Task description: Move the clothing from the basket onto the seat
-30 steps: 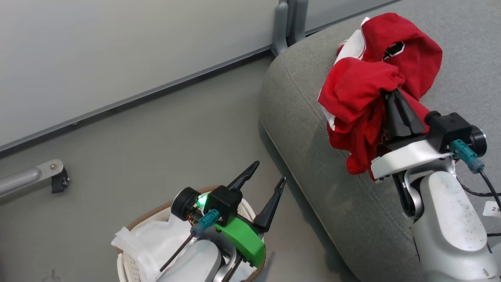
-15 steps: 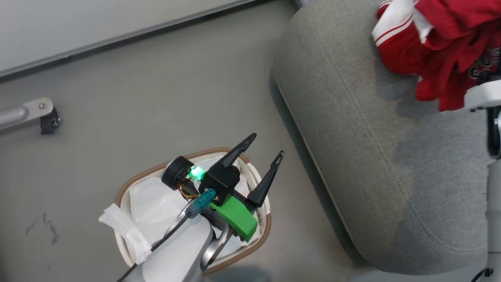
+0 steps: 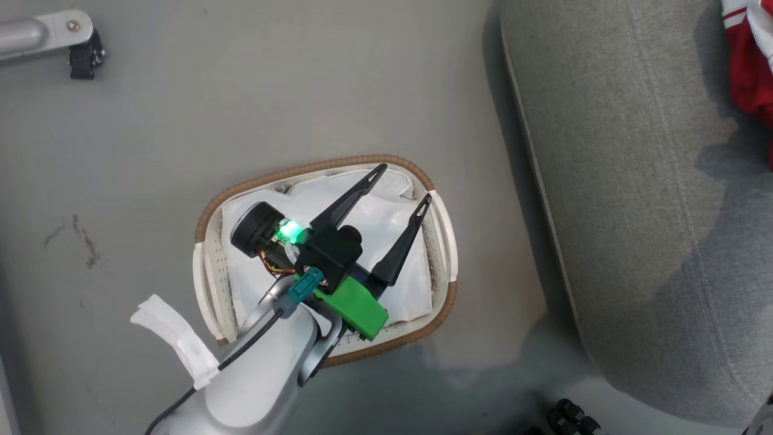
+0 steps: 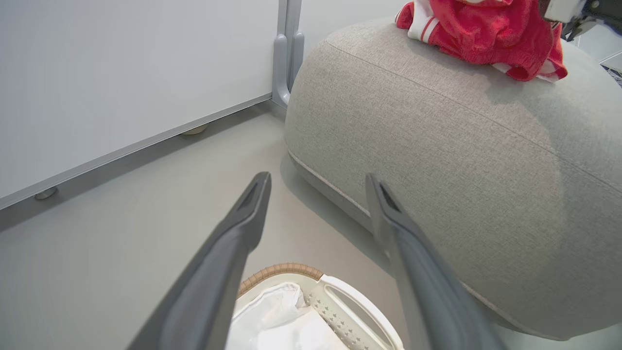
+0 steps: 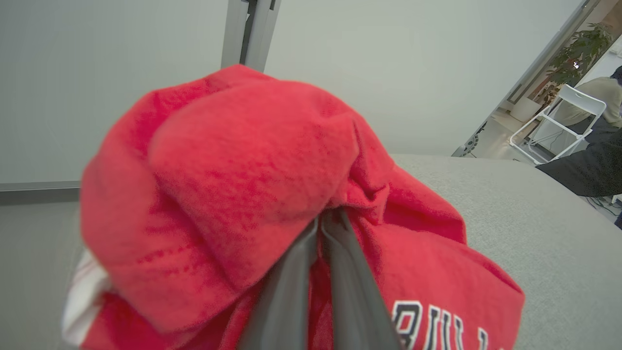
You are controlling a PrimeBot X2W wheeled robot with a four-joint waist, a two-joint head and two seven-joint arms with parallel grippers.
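1 basket (image 3: 314, 164), 1 seat (image 3: 634, 211), 1 clothing bundle (image 5: 233, 184), 2x: L end effector (image 3: 404, 183), R end effector (image 5: 326, 218).

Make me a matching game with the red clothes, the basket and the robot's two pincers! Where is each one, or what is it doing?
Things:
1. red sports clothing with white stripes
2. oval white plastic basket with a brown woven rim
3. left pincer
4. right pincer

Places or states:
A. on the grey floor, beside the light-grey fabric seat
B. shut on red fabric
C. over that seat's top
D. open, above a white cloth liner

Pairs: 1-C, 2-A, 3-D, 4-B
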